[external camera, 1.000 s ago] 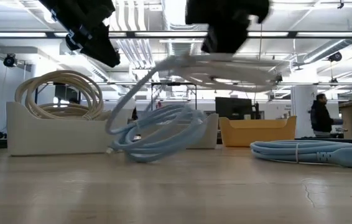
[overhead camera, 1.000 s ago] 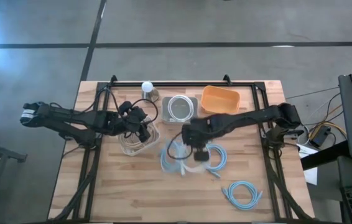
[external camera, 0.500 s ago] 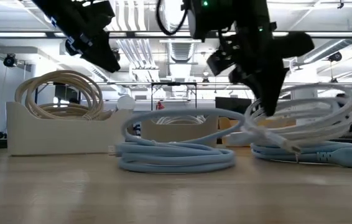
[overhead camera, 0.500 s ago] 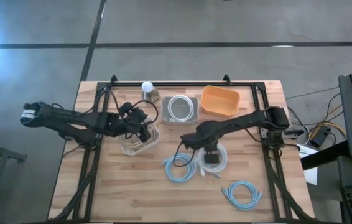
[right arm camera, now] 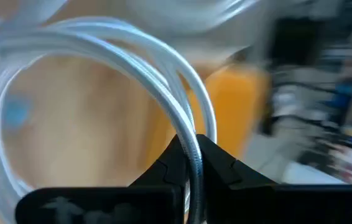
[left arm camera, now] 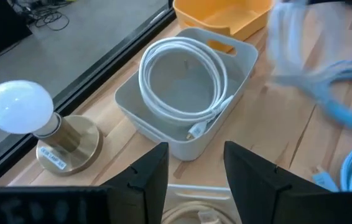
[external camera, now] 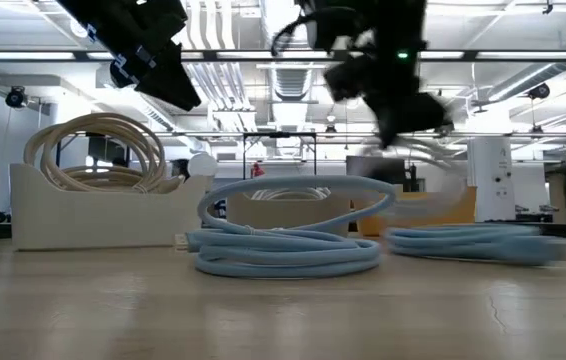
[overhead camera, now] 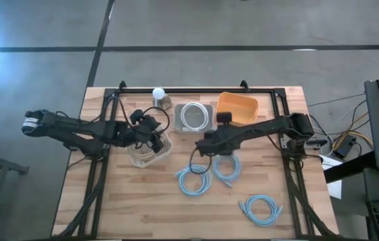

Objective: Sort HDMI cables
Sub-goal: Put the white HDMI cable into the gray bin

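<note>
Sorting of HDMI cables, mid-task. The right gripper point(right arm camera: 191, 163) is shown clenched on a white HDMI cable point(right arm camera: 157, 74), the strand pinched between the two fingertips so that the rest of the coil hangs free beyond them. In the high view the right gripper point(overhead camera: 208, 144) is placed just in front of the grey bin point(overhead camera: 197, 127), which already holds one coiled white cable point(left arm camera: 182, 78); the orange bin point(overhead camera: 238, 108) stands just beside that bin, farther along the right arm. From this placement it is judged that the held cable is being carried toward the grey bin, since like colours are kept together. Below and beside the right gripper, two light-blue coils point(overhead camera: 195, 181) point(overhead camera: 227, 168) are left lying on the table point(overhead camera: 129, 214), with a third light-blue coil point(overhead camera: 262, 207) well apart from the gripper toward the table's near right corner; these are judged to be still unsorted. The left gripper point(overhead camera: 155, 137) is held above the white bin point(overhead camera: 150, 152), in which beige coils point(external camera: 98, 150) are stacked; its fingers point(left arm camera: 151, 177) are seen parted with nothing between them, so it is taken as released and waiting. A lamp with a round bulb point(left arm camera: 19, 109) stands beyond the left gripper, beside the grey bin. A single pinched strand allows the hanging coil to swing, which may hinder a clean drop.
</note>
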You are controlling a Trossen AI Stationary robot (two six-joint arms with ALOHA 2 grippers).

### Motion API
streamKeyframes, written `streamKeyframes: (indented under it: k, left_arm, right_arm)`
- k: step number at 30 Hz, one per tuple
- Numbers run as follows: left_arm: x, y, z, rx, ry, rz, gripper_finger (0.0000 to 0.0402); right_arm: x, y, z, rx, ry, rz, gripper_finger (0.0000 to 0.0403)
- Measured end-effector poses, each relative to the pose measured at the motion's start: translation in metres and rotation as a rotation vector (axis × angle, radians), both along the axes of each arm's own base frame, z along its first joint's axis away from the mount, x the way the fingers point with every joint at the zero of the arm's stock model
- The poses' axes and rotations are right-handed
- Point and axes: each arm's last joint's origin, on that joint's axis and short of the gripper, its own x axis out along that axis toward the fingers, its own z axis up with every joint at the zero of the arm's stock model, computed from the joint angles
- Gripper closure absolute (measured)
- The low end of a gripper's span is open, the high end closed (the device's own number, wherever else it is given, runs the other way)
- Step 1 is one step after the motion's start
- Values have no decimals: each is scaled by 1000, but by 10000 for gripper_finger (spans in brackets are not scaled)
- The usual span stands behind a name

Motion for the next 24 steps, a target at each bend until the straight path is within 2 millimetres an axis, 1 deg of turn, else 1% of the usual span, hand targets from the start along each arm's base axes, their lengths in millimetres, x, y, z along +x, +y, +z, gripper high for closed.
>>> streamKeyframes:
  k: [2, 3, 8, 11, 13, 15, 18, 20, 22, 24]
  left_arm:
    - [1, 0, 1, -2, -16, 0, 241]
    - [1, 0, 1, -2, -25, 0, 241]
    - [2, 0, 2, -3, -35, -1, 241]
    - [2, 0, 1, -3, -33, -1, 241]
    - [2, 0, -1, -3, -36, 0, 241]
    - [2, 0, -1, -3, -38, -1, 241]
    - [3, 0, 0, -3, -51, 1, 241]
    - [4, 0, 2, -1, -69, 6, 241]
    - [4, 0, 2, -1, -70, 6, 241]
    - [4, 0, 2, -2, -70, 6, 241]
  right_arm:
    - [9, -7, 6, -110, -107, -8, 385]
    - [13, -11, 9, -124, -136, -14, 385]
    - [30, -27, 21, -8, -240, 11, 385]
    - [37, -30, 31, 35, -268, 55, 385]
    - [42, -31, 38, 20, -295, 83, 385]
    - [49, -34, 45, -33, -343, 109, 385]
    - [60, -45, 53, -103, -425, 142, 385]
    - [66, -57, 53, -120, -493, 132, 385]
    - [67, -71, 48, -120, -511, 105, 385]
    - [67, -84, 38, -118, -534, 46, 385]
